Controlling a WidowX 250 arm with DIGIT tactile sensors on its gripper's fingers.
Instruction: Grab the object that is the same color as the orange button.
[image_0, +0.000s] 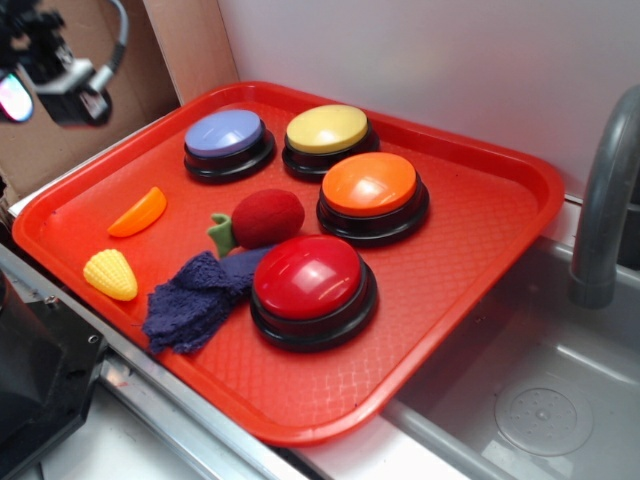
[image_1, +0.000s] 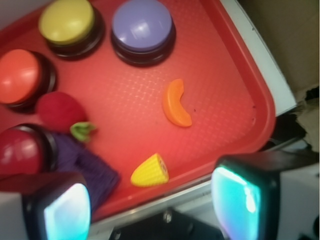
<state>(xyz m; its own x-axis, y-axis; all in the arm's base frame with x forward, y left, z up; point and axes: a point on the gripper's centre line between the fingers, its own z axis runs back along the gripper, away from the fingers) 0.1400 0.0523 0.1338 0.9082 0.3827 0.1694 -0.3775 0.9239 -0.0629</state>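
The object, a small glossy orange slice wedge (image_0: 138, 212) (image_1: 176, 103), lies on the red tray (image_0: 480, 290) (image_1: 235, 85) near its left edge. The orange button (image_0: 369, 185) (image_1: 19, 76) stands on its black base right of the tray's centre, just in front of the yellow button. My gripper (image_0: 48, 100) (image_1: 152, 205) hangs high above the tray's left corner, well clear of the wedge. It is open, its two glowing pads far apart with nothing between them. In the wrist view the wedge sits above and between the fingers, past the tray edge.
A yellow toy corn (image_0: 110, 274) (image_1: 150, 171), red fuzzy ball (image_0: 268, 217), purple cloth (image_0: 195, 300), and red (image_0: 310, 280), yellow (image_0: 327, 130) and purple (image_0: 225, 135) buttons share the tray. A grey sink (image_0: 540, 400) and faucet (image_0: 605, 200) are at the right.
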